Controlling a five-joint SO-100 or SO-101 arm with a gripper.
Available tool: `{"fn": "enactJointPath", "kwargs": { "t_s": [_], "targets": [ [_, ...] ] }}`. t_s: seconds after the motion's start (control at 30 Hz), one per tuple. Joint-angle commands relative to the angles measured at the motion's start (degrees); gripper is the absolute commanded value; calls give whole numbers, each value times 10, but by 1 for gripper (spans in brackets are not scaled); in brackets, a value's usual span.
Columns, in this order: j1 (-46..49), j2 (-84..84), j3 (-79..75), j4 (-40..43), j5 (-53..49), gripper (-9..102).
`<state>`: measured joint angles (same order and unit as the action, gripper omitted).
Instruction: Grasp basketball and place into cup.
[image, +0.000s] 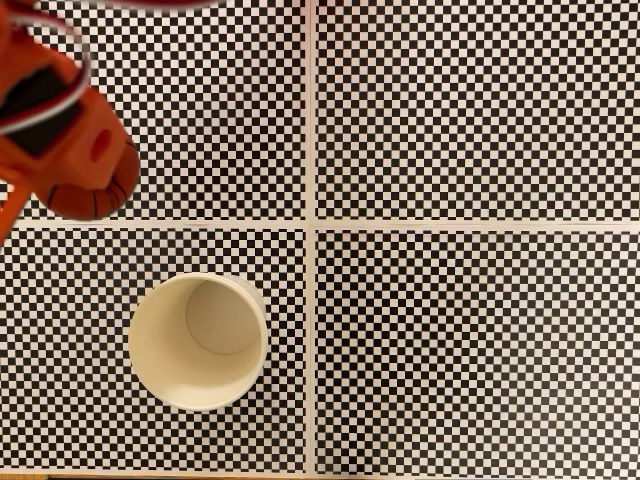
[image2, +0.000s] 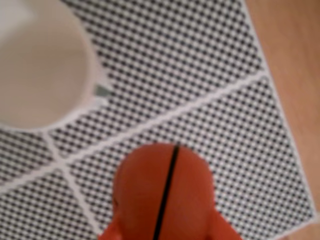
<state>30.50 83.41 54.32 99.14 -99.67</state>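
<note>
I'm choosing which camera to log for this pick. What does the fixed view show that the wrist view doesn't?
The fixed view alone shows the cup whole, its plain inside empty, and the orange gripper from above at upper left. The wrist view alone shows bare wooden tabletop beyond the mat's edge, and a black seam down the basketball. Both share the checkered mat, the cup and the held ball.

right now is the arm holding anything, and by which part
Yes: the small orange-red basketball, gripped across its sides between the orange jaws; it hangs above the checkered mat.
</note>
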Motion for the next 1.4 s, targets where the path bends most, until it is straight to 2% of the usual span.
{"fn": "enactJointPath", "kwargs": {
  "t_s": [0.0,0.37,0.63,1.07,1.37],
  "targets": [
    [-26,44,-31,-3,31,0],
    [-97,23,-76,-10,147,0],
    [-137,-82,-206,-10,213,0],
    [-154,-265,-457,-4,246,0],
    [-162,-300,-499,-3,257,0]
  ]
}}
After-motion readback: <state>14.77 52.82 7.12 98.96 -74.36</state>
